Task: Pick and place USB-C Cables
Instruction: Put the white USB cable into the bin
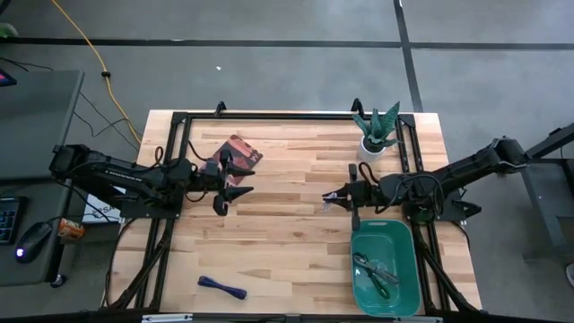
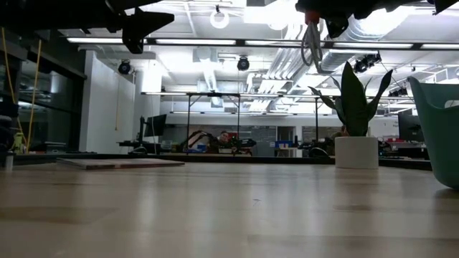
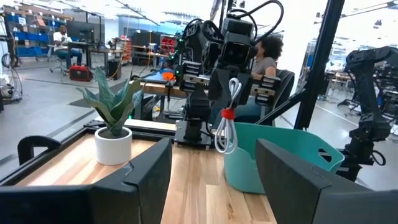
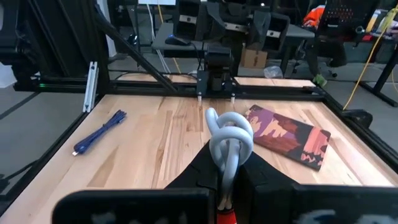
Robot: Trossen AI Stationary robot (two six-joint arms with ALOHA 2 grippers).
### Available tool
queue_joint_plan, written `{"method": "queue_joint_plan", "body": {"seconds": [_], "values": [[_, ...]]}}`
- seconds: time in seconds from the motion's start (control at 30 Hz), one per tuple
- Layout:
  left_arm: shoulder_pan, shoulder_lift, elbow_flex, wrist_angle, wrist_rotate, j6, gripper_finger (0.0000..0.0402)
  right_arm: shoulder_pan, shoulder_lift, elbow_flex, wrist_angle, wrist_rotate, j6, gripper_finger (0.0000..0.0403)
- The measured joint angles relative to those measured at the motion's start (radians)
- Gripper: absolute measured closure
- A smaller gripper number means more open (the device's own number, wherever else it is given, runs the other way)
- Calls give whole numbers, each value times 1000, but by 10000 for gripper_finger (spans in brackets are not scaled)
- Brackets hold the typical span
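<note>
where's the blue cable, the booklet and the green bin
blue cable (image 1: 222, 287), high view, middle of the bundle
booklet (image 4: 289, 133), right wrist view, centre of cover
green bin (image 1: 408, 274), high view, right wall

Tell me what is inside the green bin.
The green bin holds cable bundles, at least one green and one grey, lying tangled on its floor. How many exactly cannot be told. The low view shows only its wall.

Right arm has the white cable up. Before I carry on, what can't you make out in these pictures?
- Cables in the green bin: high view, too small to count or tell apart.
- Right gripper fingertips: right wrist view, hidden behind the white cable.
- Blue cable: absent from the low view.
- Booklet: high view, left arm overlaps one edge.
</note>
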Motion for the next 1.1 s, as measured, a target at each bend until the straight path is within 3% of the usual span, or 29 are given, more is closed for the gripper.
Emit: {"method": "queue_joint_plan", "body": {"seconds": [0.5,0.67,0.93,1.1], "values": [[0,0,0,25,0,2,192,39,0,11,21,0,-5,400],[0,0,0,29,0,-1,192,43,-9,16,-4,-25,88,400],[0,0,0,39,0,7,192,188,7,246,-474,-84,418,400],[0,0,0,41,0,7,192,340,102,449,-875,-71,799,400]]}}
